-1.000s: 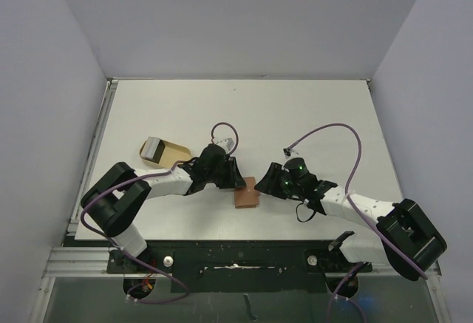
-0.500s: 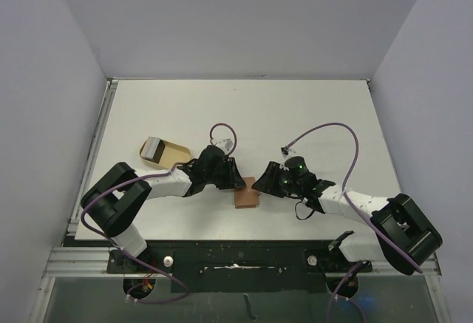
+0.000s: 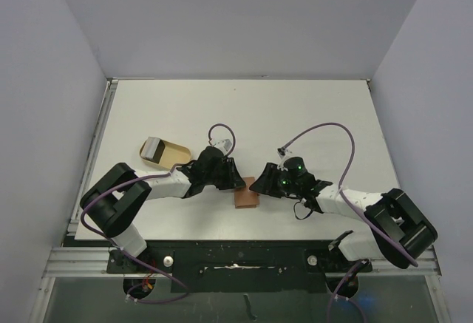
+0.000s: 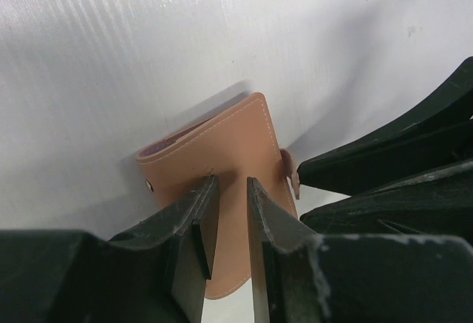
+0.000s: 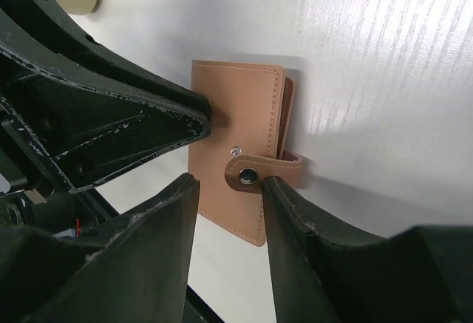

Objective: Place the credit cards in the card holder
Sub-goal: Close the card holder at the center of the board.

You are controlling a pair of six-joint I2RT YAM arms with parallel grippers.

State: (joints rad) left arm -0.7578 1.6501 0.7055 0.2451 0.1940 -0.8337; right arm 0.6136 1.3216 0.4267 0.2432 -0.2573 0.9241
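Slippage on the white table (image 3: 310, 116) is your risk: the left gripper (image 4: 230, 186), slightly parted and empty, rests its tips on the folded reddish-brown leather card holder (image 3: 246, 194) at near centre, and your right gripper (image 5: 229, 182), parted astride the snap tab (image 5: 255, 171), could drag it. You count one pale tan case (image 3: 176, 154), one holder, one grey-white card (image 3: 153, 147) showing.

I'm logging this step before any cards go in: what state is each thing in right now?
card holder: folded shut, lying flat, closing tab unsnapped.
left gripper: slightly open, tips at the holder's cover.
right gripper: open, one finger on each side of the tab.
tan case: lying flat, grey-white cards at one end.
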